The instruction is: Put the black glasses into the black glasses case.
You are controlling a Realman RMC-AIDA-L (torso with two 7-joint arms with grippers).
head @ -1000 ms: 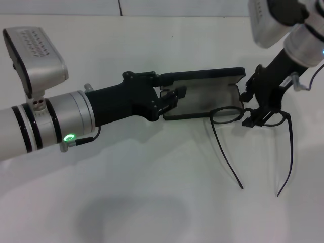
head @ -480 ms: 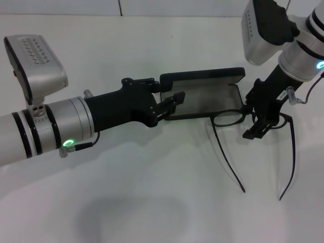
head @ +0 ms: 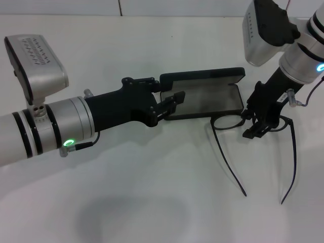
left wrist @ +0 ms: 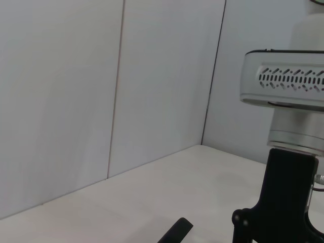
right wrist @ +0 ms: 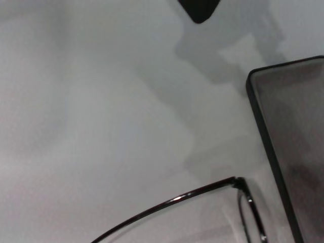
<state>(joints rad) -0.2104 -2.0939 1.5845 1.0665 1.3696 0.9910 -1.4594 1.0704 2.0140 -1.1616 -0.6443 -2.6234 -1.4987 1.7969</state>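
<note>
The black glasses case (head: 202, 76) lies open in the middle of the white table, lid raised at the back, greyish lining showing. My left gripper (head: 164, 91) is at its left end with fingers apart, one fingertip (head: 177, 97) over the lining and the other above the lid's corner. The black glasses (head: 227, 122) lie just right of and in front of the case, their temple arms pointing toward me. My right gripper (head: 257, 127) is part open at their bridge. The right wrist view shows part of the frame (right wrist: 202, 192) and a case corner (right wrist: 276, 136).
The white table (head: 152, 192) stretches in front of the case and the glasses. A white wall stands behind the table (left wrist: 101, 101). My right arm's wrist camera housing (head: 260, 30) hangs above the case's right end.
My right gripper has shifted the glasses slightly toward me and to the right. My left gripper has stayed almost where it was. The case has stayed in place.
</note>
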